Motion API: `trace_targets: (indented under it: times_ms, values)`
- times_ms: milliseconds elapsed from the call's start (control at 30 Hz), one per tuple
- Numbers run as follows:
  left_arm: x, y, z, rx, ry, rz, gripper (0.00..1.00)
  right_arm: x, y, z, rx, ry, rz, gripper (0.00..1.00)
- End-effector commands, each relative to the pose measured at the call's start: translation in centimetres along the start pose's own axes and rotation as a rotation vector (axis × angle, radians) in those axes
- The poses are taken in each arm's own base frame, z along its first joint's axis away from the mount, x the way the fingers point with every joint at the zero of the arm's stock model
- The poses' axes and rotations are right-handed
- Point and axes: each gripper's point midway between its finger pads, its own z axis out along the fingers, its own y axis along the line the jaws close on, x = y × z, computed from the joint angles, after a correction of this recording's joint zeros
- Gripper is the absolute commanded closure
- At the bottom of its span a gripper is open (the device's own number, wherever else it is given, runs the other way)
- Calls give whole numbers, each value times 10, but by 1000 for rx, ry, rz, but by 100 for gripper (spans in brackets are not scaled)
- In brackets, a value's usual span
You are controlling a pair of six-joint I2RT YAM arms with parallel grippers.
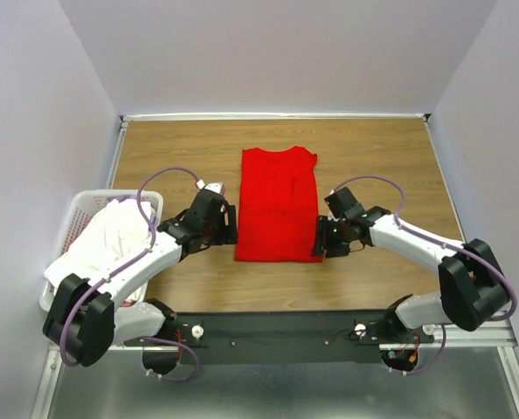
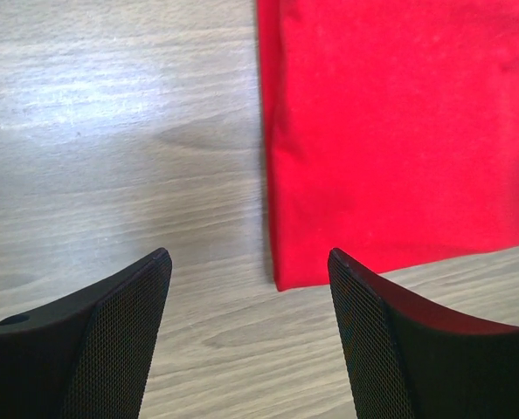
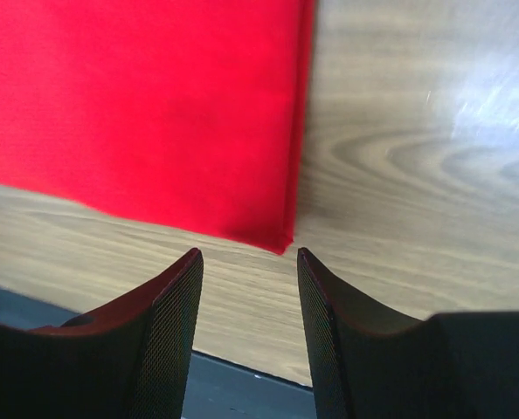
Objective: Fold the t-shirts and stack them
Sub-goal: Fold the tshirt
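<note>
One red t-shirt (image 1: 277,205) folded into a long strip on the wooden table (image 1: 172,148), white t-shirts (image 1: 111,236) heaped (count unclear) in one laundry basket (image 1: 80,205) well left of it, left gripper (image 2: 246,257) at its near-left corner, fingers spread wide, empty, right gripper (image 3: 246,253) at its near-right corner, fingers narrower apart, empty

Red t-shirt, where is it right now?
Top view: the plain red cloth t-shirt lies flat at the wooden table's centre, near edge between the left claw and right claw; the white plastic laundry basket sits far left.
</note>
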Motion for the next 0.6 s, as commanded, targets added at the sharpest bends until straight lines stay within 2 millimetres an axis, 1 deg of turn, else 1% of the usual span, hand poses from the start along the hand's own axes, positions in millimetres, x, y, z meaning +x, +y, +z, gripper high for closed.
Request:
trace_targets:
  times_ms: [0,200,233,400,567]
  values:
    - [-6,2,-1,-46,-21,36,20,7,-19,8,190,3,50,46]
    - [-2,-3,-1,-39,-19,57,21,8,-29,19,261,-8,68,51]
    - [-1,-3,0,-40,-16,60,21,8,-28,21,256,-13,71,51]
    - [4,-8,2,-36,-8,78,21,21,-38,33,284,29,77,54]
    - [8,-12,4,-28,-1,87,21,31,-48,32,305,40,69,56]
